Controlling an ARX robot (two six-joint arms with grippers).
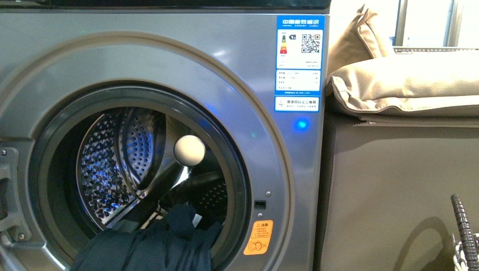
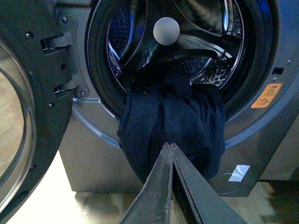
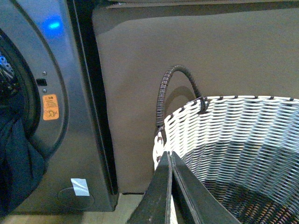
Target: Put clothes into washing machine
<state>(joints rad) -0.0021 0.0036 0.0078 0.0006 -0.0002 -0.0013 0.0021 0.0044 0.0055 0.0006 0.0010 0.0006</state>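
The silver-grey washing machine [image 1: 265, 141] stands with its door [image 2: 23, 107] swung open. The dark navy clothes [image 1: 152, 245] hang over the lower lip of the drum mouth, part inside, part draped down the front; they also show in the left wrist view [image 2: 173, 126] and in the right wrist view [image 3: 18, 158]. My left gripper [image 2: 171, 145] is shut and empty, just in front of the hanging fabric. My right gripper [image 3: 169, 154] is shut and empty, above the rim of a white woven basket [image 3: 233, 135]. Neither arm shows in the front view.
A beige-grey sofa [image 1: 395, 186] stands right of the machine with beige cushions [image 1: 406, 84] on top. The basket's dark handle [image 3: 175, 84] arches up near the sofa; it also shows in the front view [image 1: 464, 223]. A white round cap sits at the centre of the drum's back wall.
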